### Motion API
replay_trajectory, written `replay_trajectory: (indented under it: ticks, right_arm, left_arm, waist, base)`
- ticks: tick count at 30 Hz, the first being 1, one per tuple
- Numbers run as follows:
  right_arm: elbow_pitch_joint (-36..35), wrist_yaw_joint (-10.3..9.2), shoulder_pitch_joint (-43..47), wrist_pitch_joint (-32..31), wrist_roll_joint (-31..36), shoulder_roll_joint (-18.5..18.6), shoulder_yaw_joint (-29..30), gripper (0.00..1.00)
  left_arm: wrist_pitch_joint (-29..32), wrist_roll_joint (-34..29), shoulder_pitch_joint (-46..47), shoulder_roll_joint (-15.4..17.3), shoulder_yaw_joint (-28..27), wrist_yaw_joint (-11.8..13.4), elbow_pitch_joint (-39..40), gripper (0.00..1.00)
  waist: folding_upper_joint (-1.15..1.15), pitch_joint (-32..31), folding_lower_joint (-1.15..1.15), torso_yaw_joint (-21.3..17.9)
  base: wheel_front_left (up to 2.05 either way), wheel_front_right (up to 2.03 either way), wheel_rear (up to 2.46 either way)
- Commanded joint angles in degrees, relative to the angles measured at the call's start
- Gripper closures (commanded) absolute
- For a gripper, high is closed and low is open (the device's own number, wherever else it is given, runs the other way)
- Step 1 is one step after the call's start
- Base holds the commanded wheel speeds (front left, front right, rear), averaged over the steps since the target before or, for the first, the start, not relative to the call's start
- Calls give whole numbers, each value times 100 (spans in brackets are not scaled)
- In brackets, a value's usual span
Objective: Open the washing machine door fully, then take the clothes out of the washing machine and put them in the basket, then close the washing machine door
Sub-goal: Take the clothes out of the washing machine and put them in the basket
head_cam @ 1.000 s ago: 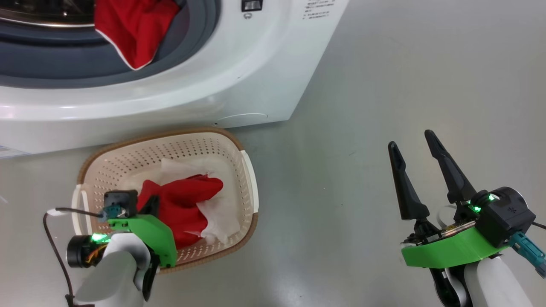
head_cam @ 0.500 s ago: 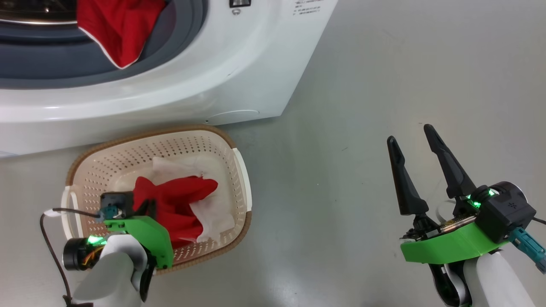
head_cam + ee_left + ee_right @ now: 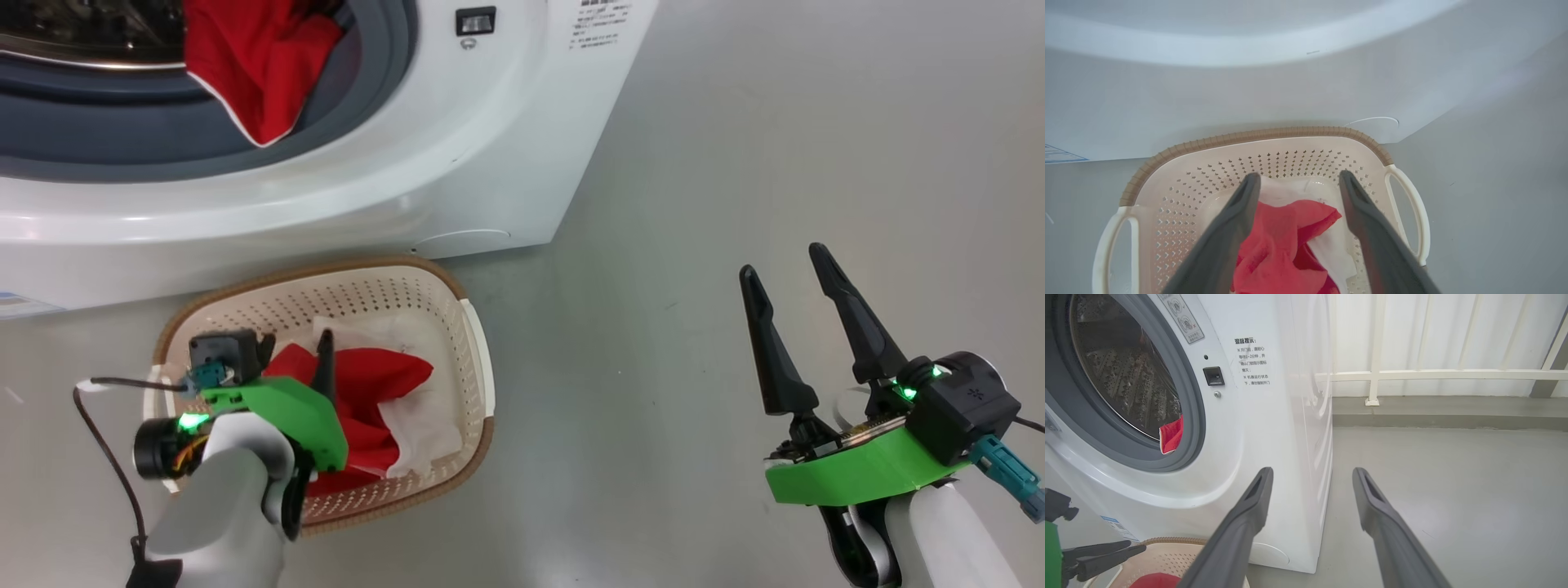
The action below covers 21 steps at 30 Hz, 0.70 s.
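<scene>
The white washing machine [image 3: 457,163] fills the upper left, and its door is out of view. A red garment [image 3: 253,73] hangs out of the drum over the grey seal [image 3: 359,106]. In front of the machine, on the floor, stands the cream basket [image 3: 359,269] with red clothes [image 3: 384,380] and white cloth [image 3: 420,429] inside. My left gripper [image 3: 298,353] hovers over the basket, open, its fingers either side of the red clothes [image 3: 1290,241] and gripping nothing. My right gripper [image 3: 782,263] is open and empty above bare floor at the right.
Grey floor [image 3: 735,147] stretches right of the machine. In the right wrist view a white railing [image 3: 1412,373] and a low step [image 3: 1453,412] run behind. The basket sits close against the machine's lower front, near a blue label [image 3: 20,304].
My left gripper has opened and let go of the red garment, which now lies in the basket, and has lifted slightly. The head camera shifted a little. The right arm stayed put.
</scene>
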<state>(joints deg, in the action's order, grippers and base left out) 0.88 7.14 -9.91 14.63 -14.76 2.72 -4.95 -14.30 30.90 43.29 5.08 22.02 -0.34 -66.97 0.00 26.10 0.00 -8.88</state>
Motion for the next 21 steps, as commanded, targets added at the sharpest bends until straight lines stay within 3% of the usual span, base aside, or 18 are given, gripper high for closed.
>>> replay_trajectory:
  ticks: [1, 21]
  right_arm:
    - [-99, 35, 15, 37, -75, 16, -127, 0]
    - [18, 35, 114, 37, 110, 16, -57, 0]
  left_arm:
    - [-68, -45, -201, 219, -212, 67, 326, 0]
    - [-70, -953, -1600, 127, -1253, 351, 3491, 0]
  waist:
    - [0, -92, 0, 66]
    - [0, -820, 0, 383]
  base:
    - [0, 0, 0]
    - [0, 0, 0]
